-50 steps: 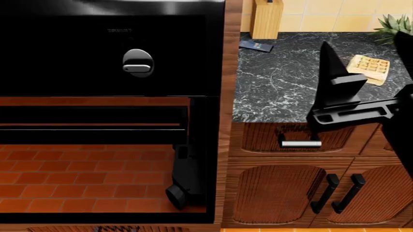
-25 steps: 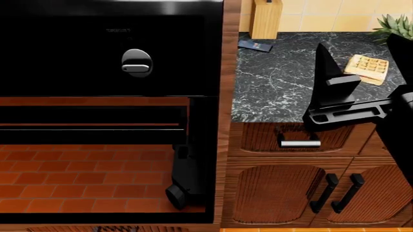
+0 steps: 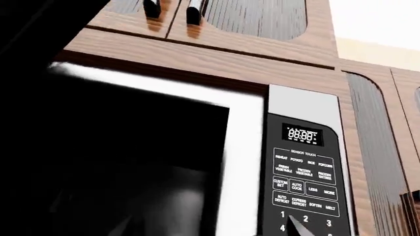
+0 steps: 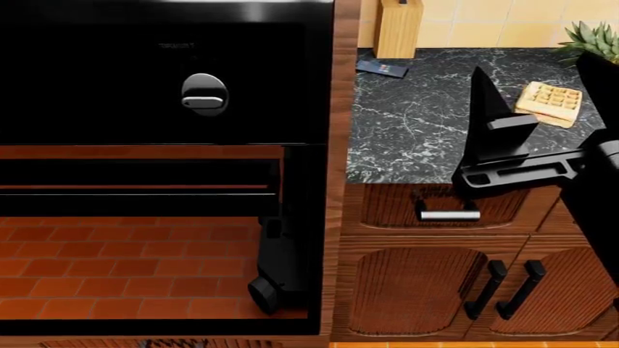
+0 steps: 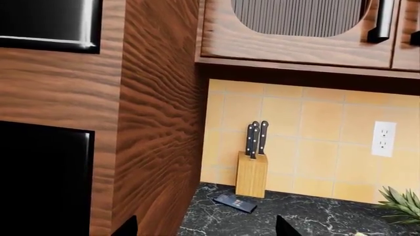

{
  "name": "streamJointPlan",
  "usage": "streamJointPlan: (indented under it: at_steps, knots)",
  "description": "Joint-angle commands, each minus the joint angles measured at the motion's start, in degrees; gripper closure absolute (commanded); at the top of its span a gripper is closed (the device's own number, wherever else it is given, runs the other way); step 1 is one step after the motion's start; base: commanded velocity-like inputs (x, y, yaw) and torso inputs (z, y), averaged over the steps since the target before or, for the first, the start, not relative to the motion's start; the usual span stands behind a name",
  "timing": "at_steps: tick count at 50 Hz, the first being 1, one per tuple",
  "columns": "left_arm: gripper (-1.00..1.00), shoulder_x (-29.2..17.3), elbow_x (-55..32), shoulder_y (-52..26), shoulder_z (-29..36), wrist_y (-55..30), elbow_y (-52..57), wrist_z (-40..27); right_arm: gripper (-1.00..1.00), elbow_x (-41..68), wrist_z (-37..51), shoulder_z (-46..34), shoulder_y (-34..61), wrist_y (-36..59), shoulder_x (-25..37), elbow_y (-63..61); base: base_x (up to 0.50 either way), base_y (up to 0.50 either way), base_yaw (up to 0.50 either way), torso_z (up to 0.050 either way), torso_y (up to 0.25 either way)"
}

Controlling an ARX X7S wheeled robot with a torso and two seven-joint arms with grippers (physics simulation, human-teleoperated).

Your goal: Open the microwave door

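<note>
1. Right gripper [image 4: 488,123]: fingers are rising as one dark wedge over the marble counter [image 4: 416,116] in the head view; the wrist view is catching only two tips, well apart, so spread and grasping nothing.
2. Left gripper: tips just showing at the bottom of the left wrist view; fingers spread.
3. Microwave [image 3: 249,162]: showing only in the left wrist view, cropped; door glass dark, keypad [image 3: 303,187] partly cut off.
4. Knife block [image 5: 252,173] is standing against the tiles.
</note>
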Motion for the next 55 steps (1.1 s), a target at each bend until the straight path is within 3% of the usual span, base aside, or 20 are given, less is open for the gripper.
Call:
streamJointPlan:
  at_steps: [1,15,24,37,55]
  knots:
    - [-1.00,-8.6,3.4,7.6,-4.8,-5.2,-3.6,-12.4,-1.00,-0.7,-0.7,0.6,-1.1,-0.4,0.1,-0.4,0.00,0.00,0.00,0.000,0.000]
    - [-1.00,-12.8,2.3,8.9,-4.3,-7.0,-4.5,-11.1,-1.00,-2.1,-1.9,1.2,-2.7,-0.5,-0.3,-0.5,0.00,0.00,0.00,0.000,0.000]
    - [-1.00,-12.0,7.0,3.7,0.3,-12.2,-10.2,-6.6,-1.00,-1.9,-1.9,2.0,-3.8,-1.0,0.2,-1.0,0.00,0.00,0.00,0.000,0.000]
    - [-1.00,-6.1,20.2,-13.2,13.8,-26.3,-23.6,3.3,-1.00,-3.1,-3.2,4.5,-7.8,-1.8,0.4,-2.1,0.00,0.00,0.00,0.000,0.000]
    - [-1.00,-8.6,27.7,-19.9,17.4,-30.3,-27.7,8.2,-1.00,-4.0,-4.2,5.0,-8.9,-1.9,0.5,-2.1,0.00,0.00,0.00,0.000,0.000]
